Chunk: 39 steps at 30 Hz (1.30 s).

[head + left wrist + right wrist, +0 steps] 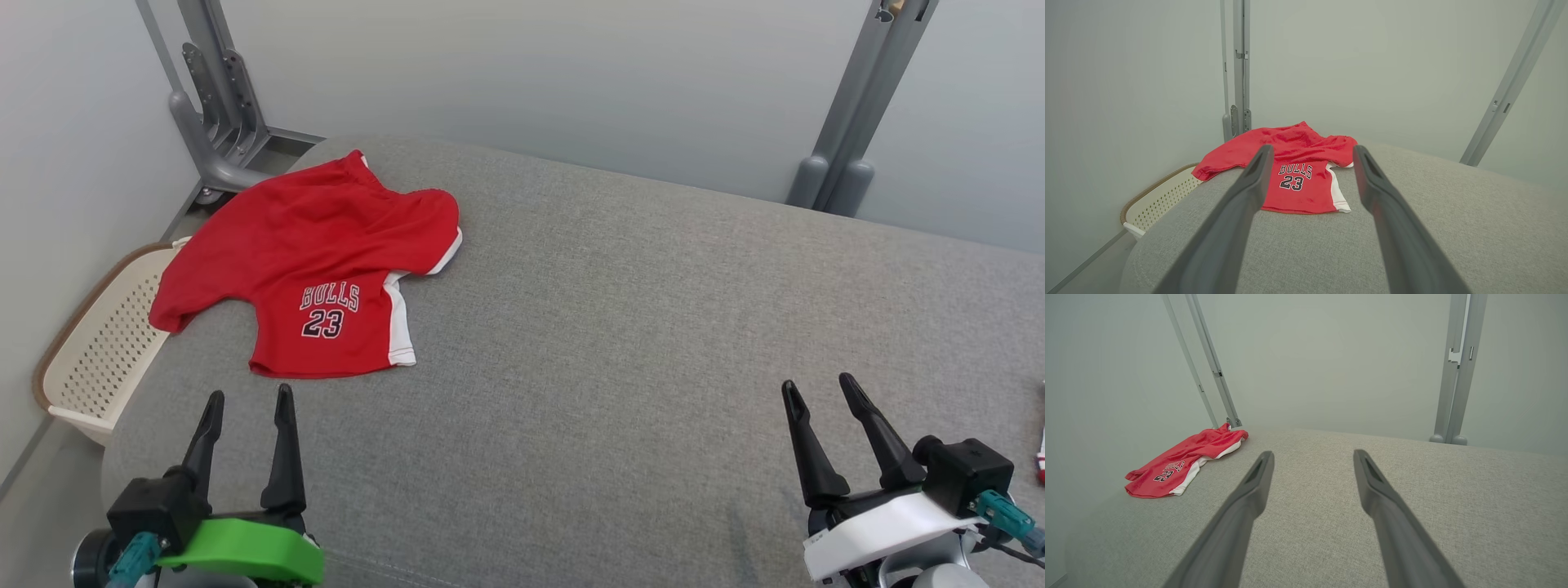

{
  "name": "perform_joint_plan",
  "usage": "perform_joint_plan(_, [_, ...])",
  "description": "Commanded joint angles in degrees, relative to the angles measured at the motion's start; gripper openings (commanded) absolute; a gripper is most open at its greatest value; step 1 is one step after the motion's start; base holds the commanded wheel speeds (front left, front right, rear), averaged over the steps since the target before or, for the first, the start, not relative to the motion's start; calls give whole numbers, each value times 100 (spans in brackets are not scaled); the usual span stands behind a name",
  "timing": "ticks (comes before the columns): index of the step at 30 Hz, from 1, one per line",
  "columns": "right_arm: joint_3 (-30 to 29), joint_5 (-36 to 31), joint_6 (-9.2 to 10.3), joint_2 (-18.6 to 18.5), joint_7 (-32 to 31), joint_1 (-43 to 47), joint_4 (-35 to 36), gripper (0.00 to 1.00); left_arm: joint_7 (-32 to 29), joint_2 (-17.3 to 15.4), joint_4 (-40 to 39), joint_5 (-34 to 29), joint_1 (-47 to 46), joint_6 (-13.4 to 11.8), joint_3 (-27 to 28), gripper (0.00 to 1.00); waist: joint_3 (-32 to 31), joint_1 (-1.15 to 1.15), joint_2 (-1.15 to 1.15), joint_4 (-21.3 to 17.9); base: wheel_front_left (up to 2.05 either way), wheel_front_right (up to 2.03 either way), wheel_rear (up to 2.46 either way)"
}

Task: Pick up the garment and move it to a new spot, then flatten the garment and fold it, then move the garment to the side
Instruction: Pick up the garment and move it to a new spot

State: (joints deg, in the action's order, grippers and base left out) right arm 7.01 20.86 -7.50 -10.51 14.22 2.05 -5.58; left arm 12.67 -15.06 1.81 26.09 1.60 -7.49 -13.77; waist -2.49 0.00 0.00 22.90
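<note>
Status: left end effector (250,393) has its fingers spread wide and holds nothing. It hovers over the near-left part of the padded surface (620,327). Right end effector (817,381) is the same, spread and empty, at the near-right, well apart from the left one. Neither touches any cloth.

Garment (318,261) is red with white side trim and "BULLS 23" print facing up. It lies crumpled at the far-left corner of the padded surface, straight ahead of the left end effector with bare fabric between them. Its left part droops over the surface edge. In the right wrist view it sits far off to the left.

Basket (106,343) is cream and perforated with a brown rim. It stands on the floor (41,506) just beside the left edge, partly under the drooping cloth. Left post (216,106), grey metal with a bracket foot, stands just behind the garment. Right post (849,122) stands at the far-right edge. A small red-and-white object (1041,457) shows at the right margin, too cut off to identify.

Padded surface is grey woven upholstery with rounded corners. Pale wall (531,73) closes the back and left.
</note>
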Motion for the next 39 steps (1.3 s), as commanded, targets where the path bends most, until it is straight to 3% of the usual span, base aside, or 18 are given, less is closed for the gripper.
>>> perform_joint_plan(1, [2,14,2,-4,31,-43,-10,100,-41,-43,-1,9,-103,29,-21,100,12,0,0,3,0,0,0])
perform_joint_plan(10, [-13,-27,2,-28,21,-145,61,100,-698,-360,323,54,-1071,218,-23,100,263,0,0,-100,0,0,0])
perform_joint_plan(18, [-6,-45,2,-11,40,-401,111,100,-1462,-494,1084,405,-2165,646,-61,100,749,0,0,-308,0,0,0])
perform_joint_plan(21, [20,-48,2,-22,53,-580,106,100,-1834,-437,1685,763,-2793,940,-11,100,1045,0,0,-423,0,0,0])
perform_joint_plan(29, [167,-34,2,-53,63,-1006,44,100,-3192,-496,3175,1523,-3977,1292,16,100,1586,0,0,-754,0,0,0])
perform_joint_plan(39, [236,3,2,-74,86,-1392,-23,100,-4134,-600,4363,1943,-4700,1464,-172,100,2085,0,0,-1167,0,0,0])
